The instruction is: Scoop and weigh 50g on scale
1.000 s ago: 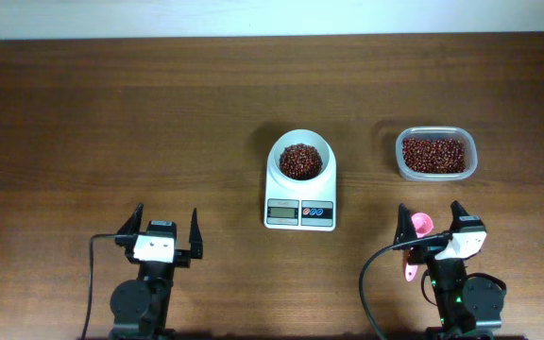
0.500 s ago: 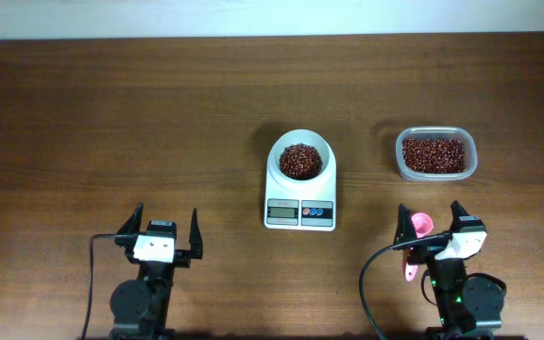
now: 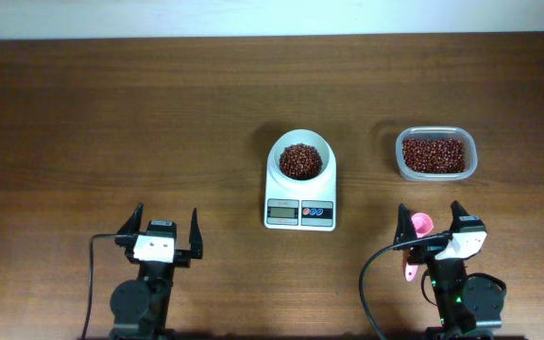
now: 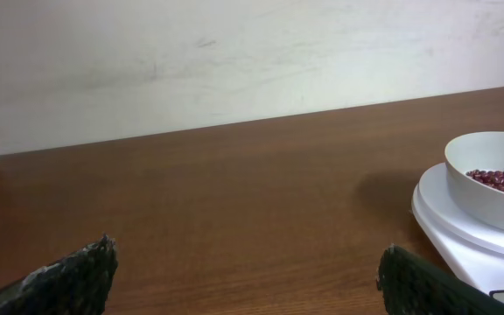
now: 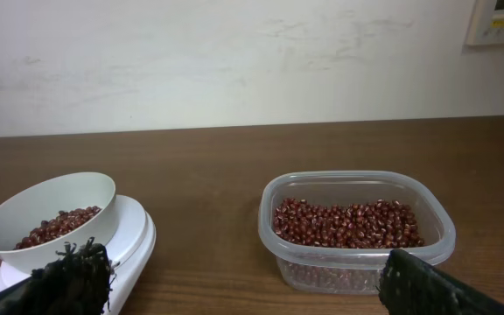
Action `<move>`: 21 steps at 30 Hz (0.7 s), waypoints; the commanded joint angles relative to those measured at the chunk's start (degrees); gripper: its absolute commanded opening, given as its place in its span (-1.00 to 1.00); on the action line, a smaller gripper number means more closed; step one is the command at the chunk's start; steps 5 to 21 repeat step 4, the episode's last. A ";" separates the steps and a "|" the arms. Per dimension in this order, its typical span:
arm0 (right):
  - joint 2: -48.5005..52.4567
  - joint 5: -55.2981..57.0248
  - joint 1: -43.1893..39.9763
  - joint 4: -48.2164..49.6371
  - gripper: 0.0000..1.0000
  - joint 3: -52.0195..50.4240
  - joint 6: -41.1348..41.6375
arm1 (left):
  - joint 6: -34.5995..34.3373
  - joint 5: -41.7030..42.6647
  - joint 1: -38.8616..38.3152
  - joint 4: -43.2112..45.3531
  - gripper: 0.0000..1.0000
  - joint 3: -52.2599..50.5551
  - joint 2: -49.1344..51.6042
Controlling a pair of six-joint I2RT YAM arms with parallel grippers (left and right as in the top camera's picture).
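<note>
Overhead, nothing has moved: left pincer (image 3: 167, 219) and right pincer (image 3: 430, 213) stay released, empty, near the counter's front edge. Beans (image 3: 300, 161) sit in the bowl on the scale (image 3: 300, 195), mid-counter, so weighing looks finished.

I seem to be working in a plain lab room: wood-grain table (image 3: 111, 113), scuffed white wall (image 5: 234, 61), wall-mounted control panel (image 5: 500, 19).

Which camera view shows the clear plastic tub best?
The right wrist view: the tub appears close and whole, beans visible through its wall. Overhead shows it small, from above. The left wrist view misses it.
</note>
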 commanded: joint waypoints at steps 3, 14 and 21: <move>-0.50 -0.31 0.37 -0.26 0.98 -0.28 -0.46 | 0.28 0.02 0.35 -0.02 0.97 -0.44 -0.11; -0.50 -0.31 0.37 -0.26 0.98 -0.28 -0.46 | 0.28 0.02 0.35 -0.04 0.97 -0.44 -0.11; -0.50 -0.31 0.37 -0.26 0.98 -0.28 -0.46 | 0.28 0.02 0.35 -0.04 0.97 -0.44 -0.11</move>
